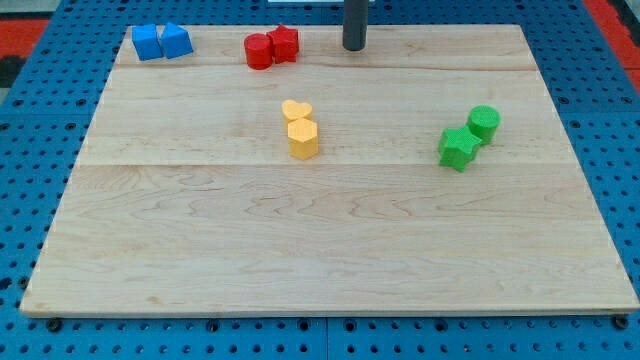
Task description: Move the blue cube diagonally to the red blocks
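Note:
A blue cube [147,43] sits at the view's top left of the wooden board [320,240], touching a second blue block [176,41] on its right. Two red blocks lie further right along the top: a red cylinder [259,51] and a red star-like block [284,44], touching each other. My tip [354,47] is the lower end of a dark rod near the view's top centre. It stands to the right of the red blocks, apart from them, and far right of the blue cube.
Two yellow blocks, a heart [296,110] and a hexagon [303,138], sit together at the board's centre. A green cylinder [484,123] and a green star [457,148] sit at the right. A blue pegboard [30,120] surrounds the board.

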Action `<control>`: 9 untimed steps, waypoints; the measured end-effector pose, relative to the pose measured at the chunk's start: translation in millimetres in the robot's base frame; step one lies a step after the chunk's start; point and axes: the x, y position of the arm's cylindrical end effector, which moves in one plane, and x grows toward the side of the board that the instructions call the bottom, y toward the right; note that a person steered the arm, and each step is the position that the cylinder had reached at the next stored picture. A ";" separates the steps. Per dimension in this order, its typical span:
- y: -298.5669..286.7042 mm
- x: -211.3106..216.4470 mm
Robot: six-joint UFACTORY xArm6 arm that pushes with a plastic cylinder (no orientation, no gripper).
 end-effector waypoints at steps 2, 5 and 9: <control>3.5 -1.8; 1.2 -1.8; 8.5 13.8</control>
